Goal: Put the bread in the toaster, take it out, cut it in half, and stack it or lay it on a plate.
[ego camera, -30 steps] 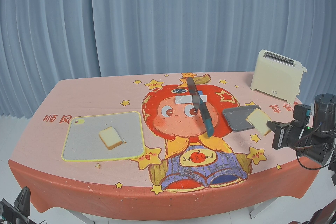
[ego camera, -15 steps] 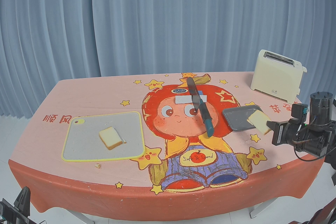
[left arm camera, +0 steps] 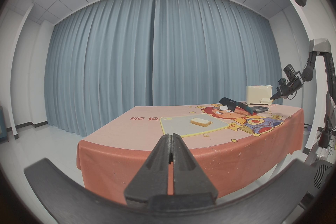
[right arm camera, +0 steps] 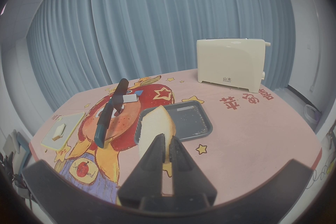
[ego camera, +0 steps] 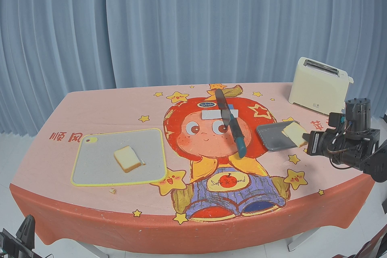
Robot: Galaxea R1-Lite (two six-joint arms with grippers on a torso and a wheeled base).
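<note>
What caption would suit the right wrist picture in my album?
Right gripper holds a piece of bread beside a dark tray, with the cream toaster beyond.

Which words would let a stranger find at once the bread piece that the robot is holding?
Start at the cream toaster, far back on the right. In front of it lies a dark tray, and at the tray's edge the bread slice is clamped in the right gripper. The other piece lies flat on the cutting board at the left.
</note>
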